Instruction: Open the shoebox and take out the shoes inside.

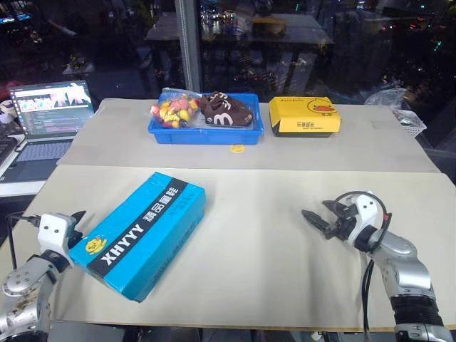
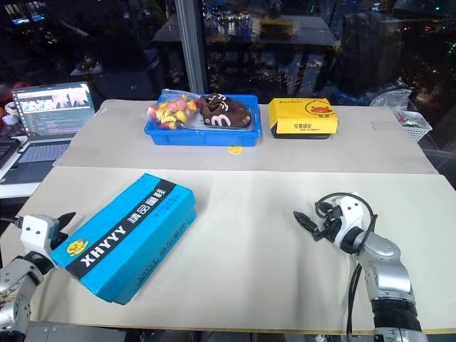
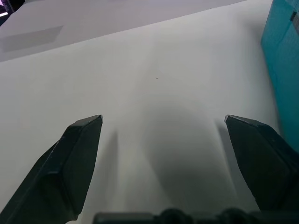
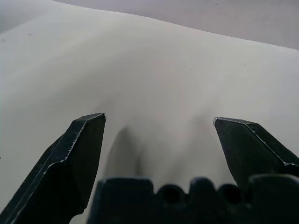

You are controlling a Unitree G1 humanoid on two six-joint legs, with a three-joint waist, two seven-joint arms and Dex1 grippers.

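The shoebox [image 1: 142, 237] is lying closed on the near table [image 1: 271, 271], turned at an angle, with its black band of white letters facing up. The shoes are not being seen, since the lid is still on.

The left gripper [image 1: 77, 218] is being held just beside the near left end of the shoebox, apart from it, with its two fingers spread wide and nothing between them. The right gripper [image 1: 318, 216] is being held well apart from the shoebox, over the bare table on the right side, and its fingers are also standing wide with nothing gripped.

On the far table, a blue tray [image 1: 206, 132] is holding a brown item with a white letter m and a bag of coloured pieces [image 1: 173, 111]. A yellow box [image 1: 304, 116] is placed beside the tray, and a laptop [image 1: 44, 125] is standing open at the far left.
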